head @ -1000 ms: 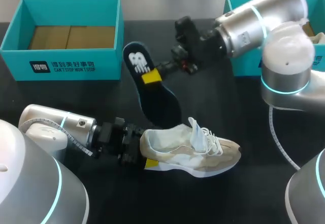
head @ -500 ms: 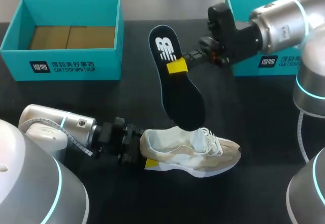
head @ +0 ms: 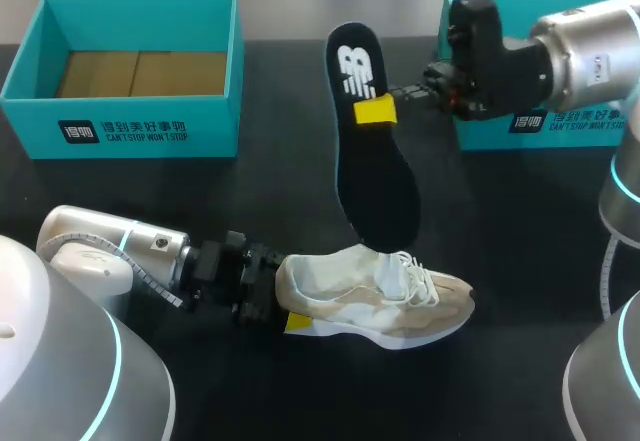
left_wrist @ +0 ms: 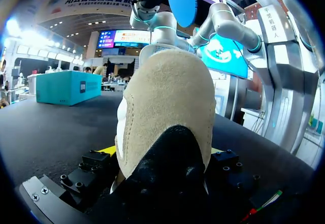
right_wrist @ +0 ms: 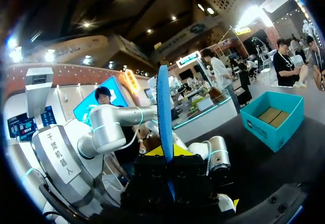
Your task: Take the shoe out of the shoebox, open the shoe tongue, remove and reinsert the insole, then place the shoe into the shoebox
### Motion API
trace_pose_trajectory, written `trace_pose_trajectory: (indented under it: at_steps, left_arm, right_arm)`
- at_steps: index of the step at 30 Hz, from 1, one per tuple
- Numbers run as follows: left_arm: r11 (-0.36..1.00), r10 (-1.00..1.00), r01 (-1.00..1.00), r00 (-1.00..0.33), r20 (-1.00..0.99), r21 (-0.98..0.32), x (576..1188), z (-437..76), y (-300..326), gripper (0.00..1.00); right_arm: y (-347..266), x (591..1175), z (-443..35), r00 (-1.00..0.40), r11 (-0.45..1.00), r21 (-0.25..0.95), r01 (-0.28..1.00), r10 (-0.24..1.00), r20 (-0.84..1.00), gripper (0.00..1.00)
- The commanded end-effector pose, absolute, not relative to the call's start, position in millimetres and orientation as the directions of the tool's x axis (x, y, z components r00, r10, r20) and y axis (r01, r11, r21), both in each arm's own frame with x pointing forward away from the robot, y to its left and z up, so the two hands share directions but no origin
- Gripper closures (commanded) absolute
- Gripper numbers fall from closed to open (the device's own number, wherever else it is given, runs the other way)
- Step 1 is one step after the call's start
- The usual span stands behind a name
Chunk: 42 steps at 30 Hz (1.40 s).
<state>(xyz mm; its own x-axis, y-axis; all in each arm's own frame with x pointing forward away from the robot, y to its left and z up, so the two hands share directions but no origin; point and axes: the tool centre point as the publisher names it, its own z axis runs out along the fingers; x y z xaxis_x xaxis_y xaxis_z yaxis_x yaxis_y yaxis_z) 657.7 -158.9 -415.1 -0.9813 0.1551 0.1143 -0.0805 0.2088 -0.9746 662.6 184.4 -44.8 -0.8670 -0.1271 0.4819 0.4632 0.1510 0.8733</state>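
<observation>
Now the beige suede-and-mesh sneaker with white laces and a white sole (head: 375, 301) stands on its sole on the black table (head: 180, 201), toe toward my right arm and its mouth gaping upward. My left gripper (head: 278, 303) is clamped on the heel, one yellow tip showing against the sole's edge. From the left wrist the rounded suede heel (left_wrist: 167, 107) fills the space between the fingers of that gripper (left_wrist: 162, 155).

The black foam insole with a white logo on its heel end (head: 375, 166) is out of the shoe, gripped near that end by my right gripper (head: 380, 111). Its toe end hangs down just over the sneaker's mouth; I cannot tell whether they touch. From the right wrist the insole (right_wrist: 163, 107) stands edge-on between that gripper's closed fingers (right_wrist: 170, 170), its underside blue.

One teal cardboard shoebox (head: 120, 126) sits open, well apart from the shoe; another teal box (head: 480, 136) lies behind the right arm.
</observation>
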Motion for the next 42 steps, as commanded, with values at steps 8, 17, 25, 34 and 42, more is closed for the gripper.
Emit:
trace_pose_trajectory:
  at_steps: [8, 17, 25, 34, 42]
  left_arm:
    - [0.210, 0.155, -0.080, -0.981, 0.114, -0.975, 658, -415, -159, 1.00]
    - [0.210, 0.155, -0.080, -0.981, 0.114, -0.975, 658, -415, -159, 1.00]
    - [0.210, 0.155, -0.080, -0.981, 0.114, -0.975, 658, -415, -159, 1.00]
    - [0.210, 0.155, -0.080, -0.981, 0.114, -0.975, 658, -415, -159, 1.00]
    - [0.210, 0.155, -0.080, -0.981, 0.114, -0.975, 658, -415, -159, 1.00]
  right_arm:
    - [153, 635, -19, -0.860, 0.118, 0.863, 0.492, -0.086, 0.502, 1.00]
    - [153, 635, -19, -0.860, 0.118, 0.863, 0.492, -0.086, 0.502, 1.00]
    - [147, 630, -15, -0.861, 0.101, 0.863, 0.495, -0.079, 0.503, 1.00]
    - [140, 620, -6, -0.860, 0.109, 0.859, 0.501, -0.049, 0.508, 1.00]
    - [140, 618, -4, -0.869, 0.123, 0.866, 0.485, -0.050, 0.493, 1.00]
